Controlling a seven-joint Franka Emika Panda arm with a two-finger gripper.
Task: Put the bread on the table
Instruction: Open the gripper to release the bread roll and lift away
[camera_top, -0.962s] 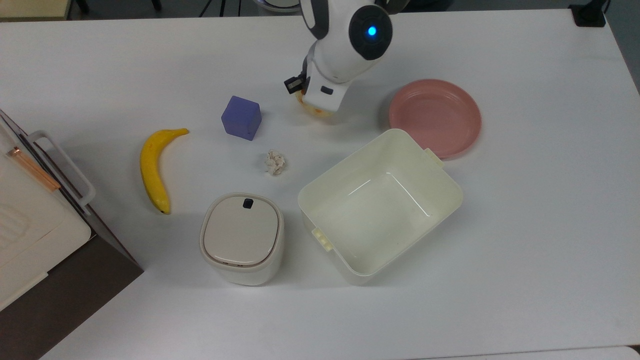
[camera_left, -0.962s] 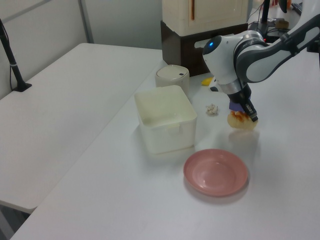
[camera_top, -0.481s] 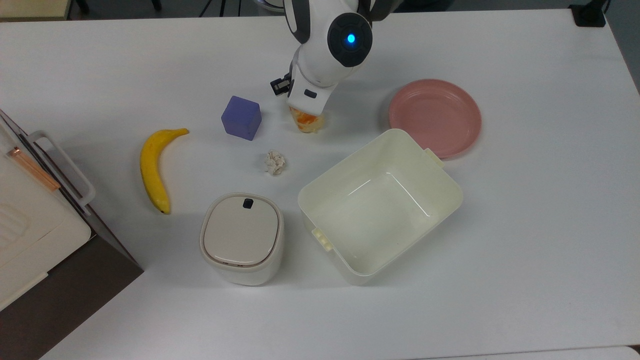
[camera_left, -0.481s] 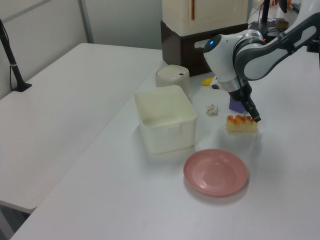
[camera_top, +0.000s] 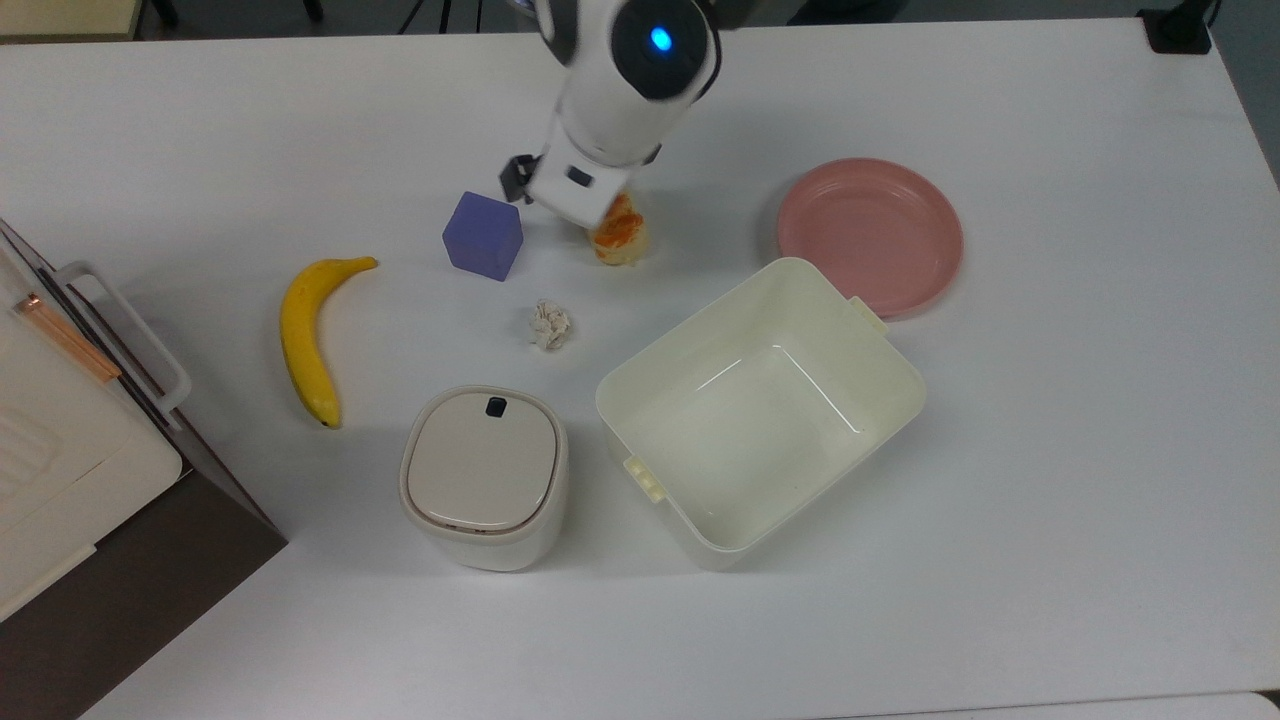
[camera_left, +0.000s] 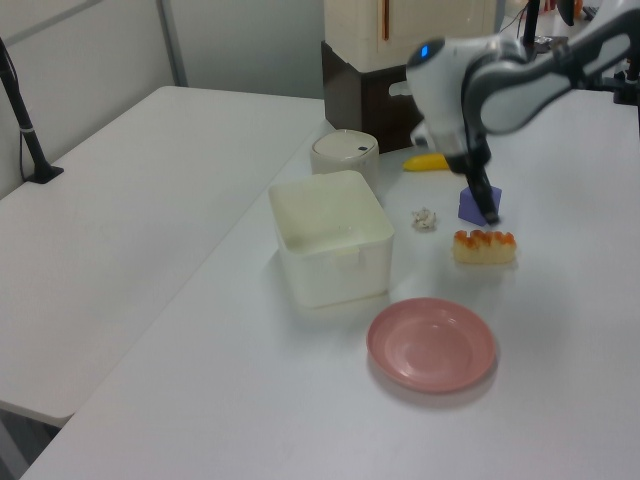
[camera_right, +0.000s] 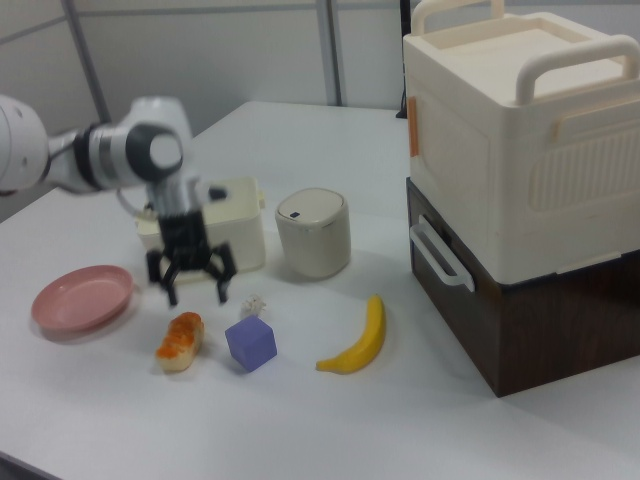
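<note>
The bread (camera_right: 180, 339) is seen lying on the table (camera_top: 1050, 480), toward its far edge in the top view, between purple cube (camera_top: 483, 236) and pink plate (camera_top: 870, 234). The gripper (camera_right: 190, 280) is spread wide, empty, apparently lifted clear. Placement looks done; only retreat is called for.

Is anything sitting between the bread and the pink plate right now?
No. In the top view the bread and the pink plate are separated by bare table; the left view shows the same gap.

Glazed bread (camera_left: 485, 246) (matt table (camera_top: 1050, 480)).
</note>
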